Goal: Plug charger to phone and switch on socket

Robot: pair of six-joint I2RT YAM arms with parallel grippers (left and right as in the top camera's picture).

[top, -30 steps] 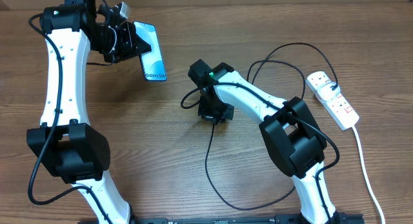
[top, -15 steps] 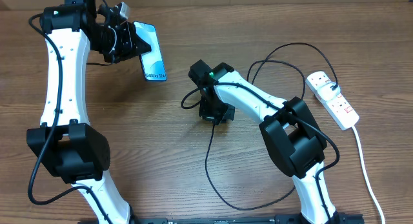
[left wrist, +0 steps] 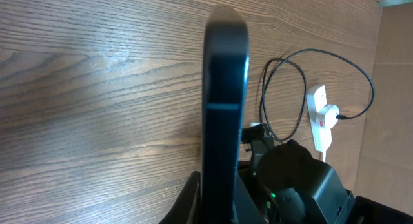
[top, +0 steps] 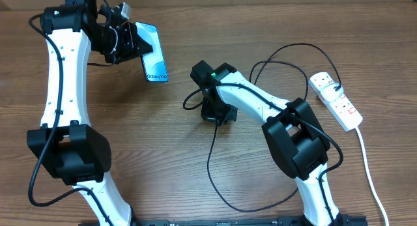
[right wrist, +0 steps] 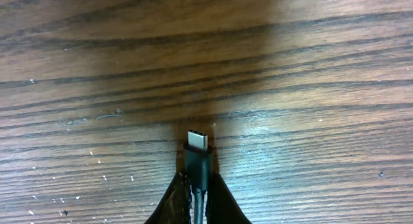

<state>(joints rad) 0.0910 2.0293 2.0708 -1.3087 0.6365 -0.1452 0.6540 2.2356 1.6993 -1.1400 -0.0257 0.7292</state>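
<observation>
A: Where is the phone (top: 152, 54) seen?

B: It is held up off the wooden counter (top: 163, 161) at the far left, clamped by the left fingers (top: 135, 42) on one long edge. Its lit screen is turned toward the overhead camera, tilted, with the small lettering at its lower end. In the left wrist view the phone (left wrist: 224, 114) is shown edge-on as a dark upright bar.

A: And the charger (top: 215, 167)?

B: Its thin black cable is laid in wide loops across the counter, from the middle toward the near edge and back up toward the socket (top: 336, 100) at the far right. The free end is pinched by the right fingers (top: 215, 115) near the middle of the counter. In the right wrist view the small metal plug (right wrist: 199, 141) is seen sticking out past the closed right fingers (right wrist: 199, 185), just above the wood grain.

A: How is the socket placed?

B: The white strip is lying flat at the right edge, well apart from the phone, with a cable plugged into its far end and a thick white cord (top: 369, 174) trailing toward the near edge. Its switch positions cannot be told.
</observation>
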